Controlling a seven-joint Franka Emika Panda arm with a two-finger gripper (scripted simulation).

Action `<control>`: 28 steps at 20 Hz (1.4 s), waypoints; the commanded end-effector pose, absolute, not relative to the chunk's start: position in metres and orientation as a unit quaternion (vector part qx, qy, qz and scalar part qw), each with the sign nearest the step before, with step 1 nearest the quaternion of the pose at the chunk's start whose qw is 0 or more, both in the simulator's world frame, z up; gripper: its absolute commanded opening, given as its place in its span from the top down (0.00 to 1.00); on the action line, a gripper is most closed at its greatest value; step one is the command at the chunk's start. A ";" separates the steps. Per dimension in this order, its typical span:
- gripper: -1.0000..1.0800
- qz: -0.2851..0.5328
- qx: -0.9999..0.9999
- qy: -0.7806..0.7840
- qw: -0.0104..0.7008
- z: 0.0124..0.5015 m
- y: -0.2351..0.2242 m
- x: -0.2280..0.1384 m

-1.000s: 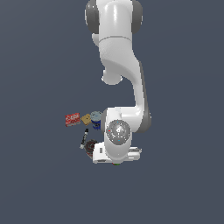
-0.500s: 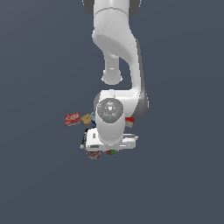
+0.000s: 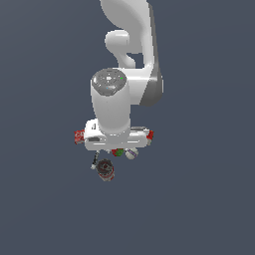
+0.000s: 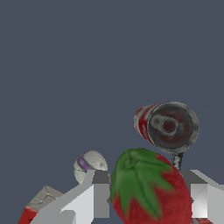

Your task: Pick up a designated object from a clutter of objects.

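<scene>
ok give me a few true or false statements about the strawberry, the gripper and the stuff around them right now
1. The strawberry sits between the fingers of the gripper. True.
2. The dark red can is held in the gripper. False: it lies apart from the gripper, beyond the strawberry.
3. The white ball shows a purple mark. True.
4. The strawberry's leafy top is blue. False: it is green.
5. In the exterior view the arm covers much of the clutter. True.
</scene>
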State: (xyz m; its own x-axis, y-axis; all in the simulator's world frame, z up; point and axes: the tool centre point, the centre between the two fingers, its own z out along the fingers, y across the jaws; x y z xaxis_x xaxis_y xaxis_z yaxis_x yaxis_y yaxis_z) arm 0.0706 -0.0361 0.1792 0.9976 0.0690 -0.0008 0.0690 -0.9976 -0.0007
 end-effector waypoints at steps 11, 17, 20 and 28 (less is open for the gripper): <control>1.00 0.000 -0.999 -0.034 0.001 0.297 -0.081 0.009; 1.00 0.000 -0.999 -0.034 0.001 0.348 -0.101 -0.017; 1.00 0.000 -0.999 -0.034 0.001 0.369 -0.109 -0.027; 1.00 0.000 -0.999 -0.034 0.000 0.401 -0.122 -0.040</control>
